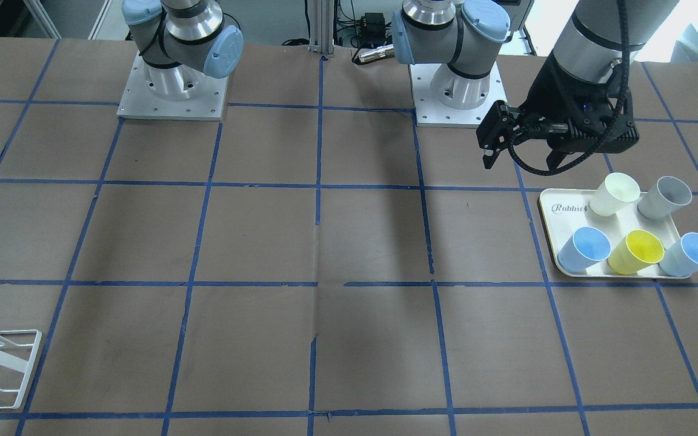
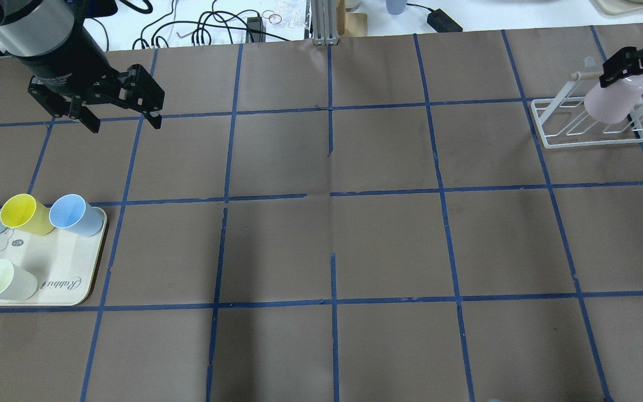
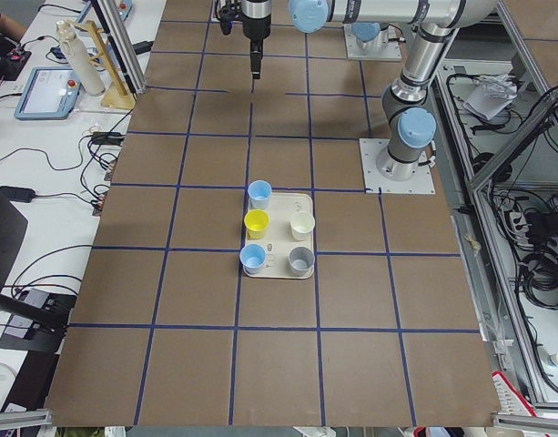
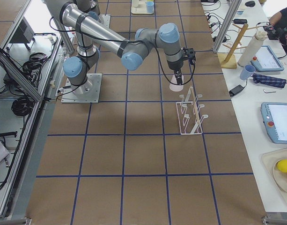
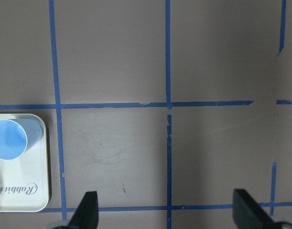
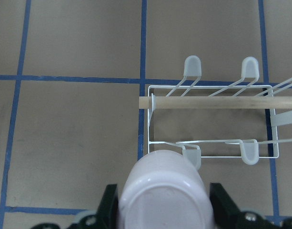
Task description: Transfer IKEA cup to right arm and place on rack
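Note:
The pale pink IKEA cup point(image 2: 614, 103) hangs mouth down in my right gripper point(image 2: 628, 70), which is shut on it. It is over one end of the white wire rack point(image 2: 556, 139). I cannot tell whether it touches a rod. In the right wrist view the cup point(image 6: 162, 193) sits between the fingers, with the rack point(image 6: 150, 124) just beyond it. The cup point(image 4: 175, 86) and rack point(image 4: 190, 117) also show in the exterior right view. My left gripper point(image 2: 123, 117) is open and empty above the table, beyond the tray; it also shows in the left wrist view point(image 5: 167, 212).
A cream tray marked "Rabbit" point(image 2: 70, 273) holds several cups: two blue, a yellow point(image 2: 23, 215), a cream point(image 2: 0, 279) and a grey point(image 1: 664, 197). A wooden bar point(image 6: 212, 102) lies along the rack's top. Blue tape lines grid the brown table.

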### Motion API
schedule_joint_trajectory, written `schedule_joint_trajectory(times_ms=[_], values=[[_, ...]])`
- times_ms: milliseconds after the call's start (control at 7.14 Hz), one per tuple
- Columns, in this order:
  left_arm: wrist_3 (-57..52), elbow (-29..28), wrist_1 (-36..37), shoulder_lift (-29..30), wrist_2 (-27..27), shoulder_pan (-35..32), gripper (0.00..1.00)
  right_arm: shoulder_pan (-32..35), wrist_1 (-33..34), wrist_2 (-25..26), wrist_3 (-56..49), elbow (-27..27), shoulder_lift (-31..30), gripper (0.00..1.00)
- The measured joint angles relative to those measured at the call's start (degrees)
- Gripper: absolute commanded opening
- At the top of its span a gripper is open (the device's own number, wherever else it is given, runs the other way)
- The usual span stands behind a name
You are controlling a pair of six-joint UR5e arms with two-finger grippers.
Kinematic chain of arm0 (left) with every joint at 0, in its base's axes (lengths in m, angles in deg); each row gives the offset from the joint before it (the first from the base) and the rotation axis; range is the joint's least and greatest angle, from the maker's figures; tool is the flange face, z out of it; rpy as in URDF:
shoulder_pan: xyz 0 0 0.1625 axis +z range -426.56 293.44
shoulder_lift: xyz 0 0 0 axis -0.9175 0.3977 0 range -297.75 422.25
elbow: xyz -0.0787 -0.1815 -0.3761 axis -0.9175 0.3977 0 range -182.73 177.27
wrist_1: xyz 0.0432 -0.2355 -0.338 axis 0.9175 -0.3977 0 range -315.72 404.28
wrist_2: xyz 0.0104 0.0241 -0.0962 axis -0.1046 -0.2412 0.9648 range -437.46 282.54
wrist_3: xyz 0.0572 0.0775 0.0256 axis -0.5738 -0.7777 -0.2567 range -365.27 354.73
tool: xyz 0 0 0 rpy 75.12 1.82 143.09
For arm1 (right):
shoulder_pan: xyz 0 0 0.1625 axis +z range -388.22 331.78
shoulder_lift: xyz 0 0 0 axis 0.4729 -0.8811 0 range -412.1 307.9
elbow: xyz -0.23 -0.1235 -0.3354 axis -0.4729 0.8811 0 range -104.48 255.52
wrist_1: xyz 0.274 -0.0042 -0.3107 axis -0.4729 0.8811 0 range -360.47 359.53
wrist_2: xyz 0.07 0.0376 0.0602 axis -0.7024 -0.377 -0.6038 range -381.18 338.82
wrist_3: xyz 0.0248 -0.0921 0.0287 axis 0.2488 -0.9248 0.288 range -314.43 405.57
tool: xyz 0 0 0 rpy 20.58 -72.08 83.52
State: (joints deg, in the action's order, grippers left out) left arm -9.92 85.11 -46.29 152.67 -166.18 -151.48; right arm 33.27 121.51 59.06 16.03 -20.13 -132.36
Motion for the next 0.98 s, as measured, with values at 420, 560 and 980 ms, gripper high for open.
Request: schedule_joint_trajectory(times_ms=[420,560,980], values=[[0.09,0.10,0.29,-0.10,0.29,-1.47,1.00,-0.06,0.35,-0.05,-0.09,2.25,3.13,0.17],[0.08,0.66,0.41,-0.38,0.30,-2.11,1.00,-0.11,0.38,-0.06,-0.25,2.57,3.80,0.17],[0.07,1.30,0.82,-0.90,0.81,-2.67,1.00,-0.87,3.85,-0.16,-1.02,2.73,5.79,0.19]])
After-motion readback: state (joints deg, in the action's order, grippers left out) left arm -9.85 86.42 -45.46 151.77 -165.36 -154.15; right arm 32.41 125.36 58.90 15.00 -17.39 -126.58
